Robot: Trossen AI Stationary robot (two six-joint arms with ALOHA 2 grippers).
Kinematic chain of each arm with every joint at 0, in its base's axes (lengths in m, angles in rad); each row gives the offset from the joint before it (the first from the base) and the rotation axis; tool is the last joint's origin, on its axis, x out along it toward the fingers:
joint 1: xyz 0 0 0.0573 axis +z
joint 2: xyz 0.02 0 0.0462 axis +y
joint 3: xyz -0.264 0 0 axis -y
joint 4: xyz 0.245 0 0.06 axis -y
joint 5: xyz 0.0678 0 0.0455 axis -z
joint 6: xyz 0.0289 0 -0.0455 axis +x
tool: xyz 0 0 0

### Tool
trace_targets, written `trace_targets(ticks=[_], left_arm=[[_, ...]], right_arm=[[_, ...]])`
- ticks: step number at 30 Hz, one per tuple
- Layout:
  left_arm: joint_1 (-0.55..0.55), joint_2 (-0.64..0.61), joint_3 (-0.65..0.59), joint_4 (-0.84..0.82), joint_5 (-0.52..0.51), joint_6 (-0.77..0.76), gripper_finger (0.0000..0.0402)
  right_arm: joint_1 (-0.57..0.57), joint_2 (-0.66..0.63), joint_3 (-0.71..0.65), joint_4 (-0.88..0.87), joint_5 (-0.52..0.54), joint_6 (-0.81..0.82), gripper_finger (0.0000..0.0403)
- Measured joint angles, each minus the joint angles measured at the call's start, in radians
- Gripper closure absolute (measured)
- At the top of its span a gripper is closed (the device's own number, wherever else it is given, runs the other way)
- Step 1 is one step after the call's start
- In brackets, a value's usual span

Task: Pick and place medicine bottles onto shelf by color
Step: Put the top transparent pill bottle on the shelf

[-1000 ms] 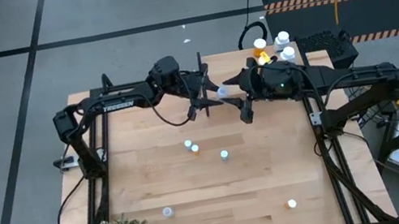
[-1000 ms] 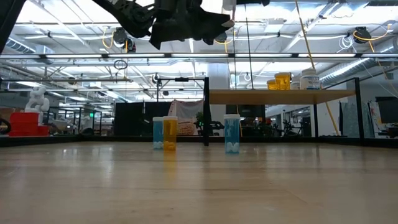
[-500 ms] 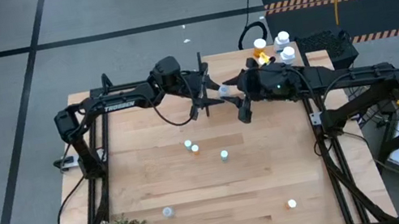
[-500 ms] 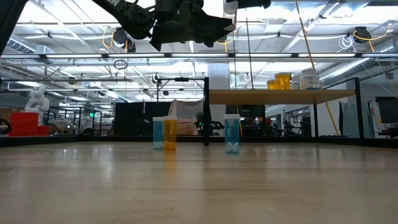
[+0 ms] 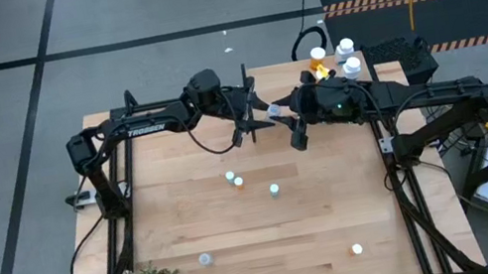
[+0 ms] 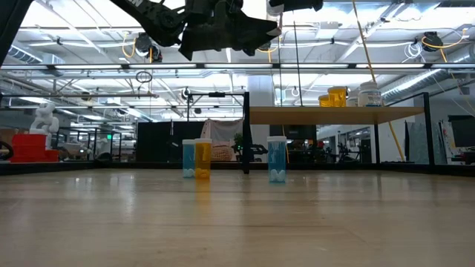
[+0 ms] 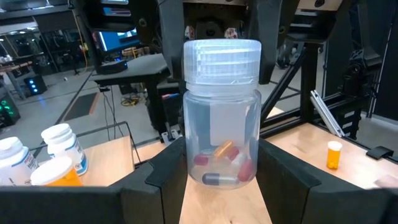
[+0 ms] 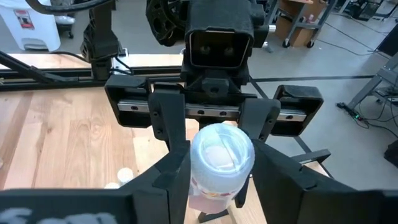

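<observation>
While both hands meet, left hand (image 7: pixel 221 180) grips clear bottle (image 7: pixel 222 115).

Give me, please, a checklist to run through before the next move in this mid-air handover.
1. Left gripper shut on the clear bottle: ok.
2. Right gripper also holding it: ok.
3. White cap on the bottle: ok.
4. Bottle held well above the table: ok.
5. Bare room on the shelf beside the bottles on it: ok.
</observation>
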Motion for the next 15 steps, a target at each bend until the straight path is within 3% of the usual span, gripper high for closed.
trace_targets(ticks=[15], left_arm=[[-0.001, 0.0, 0.0, -0.001, -0.045, -0.037, 0.0225]], right_arm=[[0.0, -0.001, 0.0, -0.004, 0.004, -0.004, 0.0253]])
